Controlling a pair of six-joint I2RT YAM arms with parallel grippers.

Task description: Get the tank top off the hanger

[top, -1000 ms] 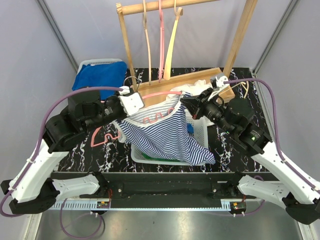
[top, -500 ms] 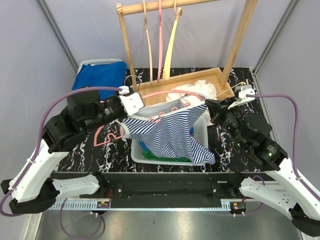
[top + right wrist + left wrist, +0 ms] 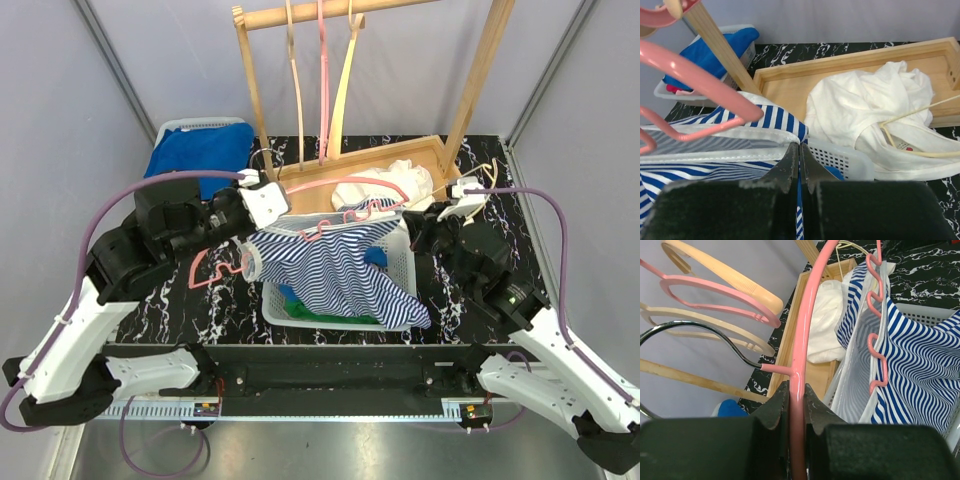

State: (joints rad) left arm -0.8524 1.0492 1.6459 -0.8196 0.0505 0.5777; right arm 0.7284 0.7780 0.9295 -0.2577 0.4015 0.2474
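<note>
Left gripper (image 3: 796,392): jaws clamped on the top bar of the pink hanger (image 3: 807,315), just short of the stub where the metal hook joins. The bar runs straight out ahead between the jaws. The striped tank top (image 3: 920,375) hangs from the hanger's notched arm, ahead and to the right of these jaws, not touching them.

Right gripper (image 3: 799,152): jaws together, pinching the tank top's striped edge; a sliver of blue cloth shows between them. The fabric spreads left of and below these jaws. The white basket (image 3: 840,159) rim sits just ahead-right. Farther ahead, a wooden tray (image 3: 785,85) holds a white garment (image 3: 865,110).
</note>
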